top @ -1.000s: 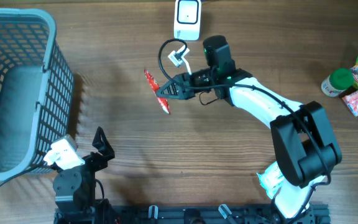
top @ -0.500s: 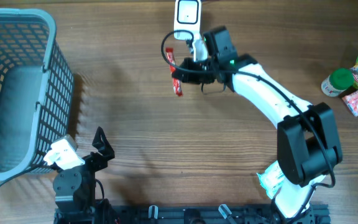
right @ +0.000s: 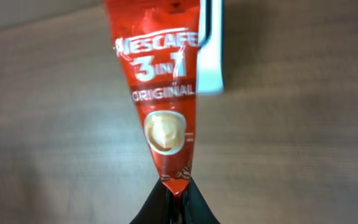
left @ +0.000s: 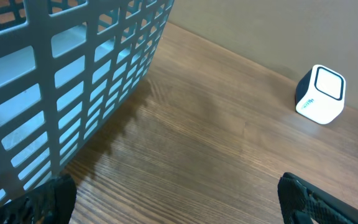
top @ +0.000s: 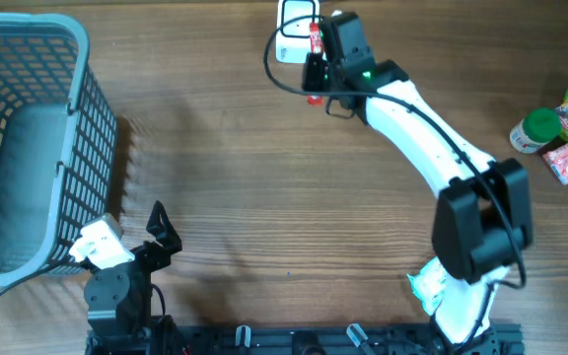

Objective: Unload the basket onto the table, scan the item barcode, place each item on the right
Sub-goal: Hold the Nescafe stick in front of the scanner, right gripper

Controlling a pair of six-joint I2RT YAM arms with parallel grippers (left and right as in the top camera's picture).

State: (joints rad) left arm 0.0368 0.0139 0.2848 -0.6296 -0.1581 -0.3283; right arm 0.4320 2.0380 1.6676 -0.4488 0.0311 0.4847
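My right pincer [right: 176, 200] is clamped around the middle of the sachet [right: 164, 93], a narrow red foil stick printed "NESCAFE 3in1 ORIGINAL" above a coffee-cup picture, held at the white scanner [top: 292, 20] at far centre of the surface [top: 264, 197], while my left pincer [left: 176, 202] stands open beside the basket [left: 73, 74].

At 12 o'clock, the right tool [top: 314, 71] grips a red sachet [top: 315, 37] at the 3 o'clock edge of the white scanner [top: 292, 20].
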